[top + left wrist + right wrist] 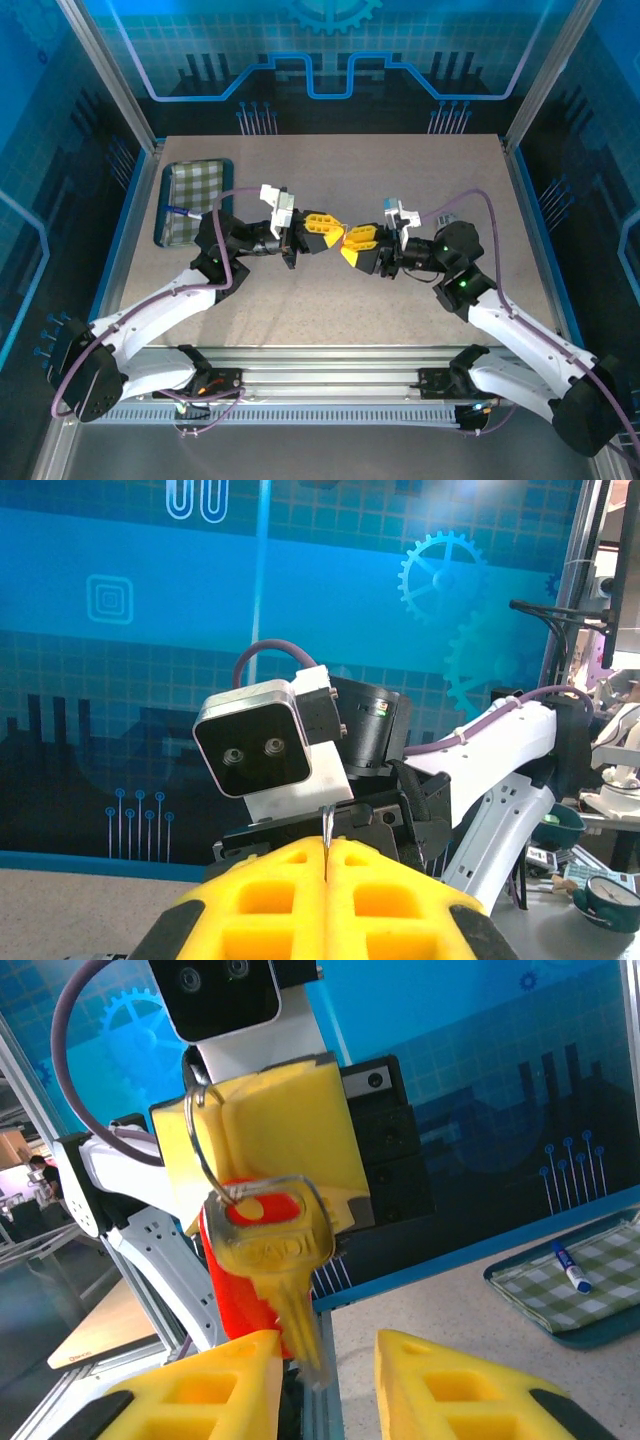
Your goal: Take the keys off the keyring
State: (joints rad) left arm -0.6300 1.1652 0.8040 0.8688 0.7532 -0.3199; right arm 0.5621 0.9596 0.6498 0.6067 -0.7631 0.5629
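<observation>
My left gripper (pixel 336 233) is shut on the keyring (pixel 199 1148), a thin metal wire loop. In the left wrist view its edge (pixel 327 825) sticks out between the pressed yellow fingers (pixel 285 890). One key (pixel 272 1245) hangs from the loop by the hole in its head. A bright red oblong piece (pixel 235 1295) hangs behind it. My right gripper (pixel 325 1345) is open and faces the left one above mid-table. The key's blade (pixel 303 1335) dips into the gap, close to the left-hand finger (pixel 215 1380). In the top view both sets of fingertips nearly meet, with the right gripper (pixel 347 241) just right of the left.
A dark tray (pixel 168 178) with a green checked cloth lies at the table's back left, also seen in the right wrist view (pixel 600 1325). A blue-and-white pen (pixel 180 211) (pixel 571 1265) rests on it. Aluminium frame posts (pixel 110 75) stand at the table's back corners.
</observation>
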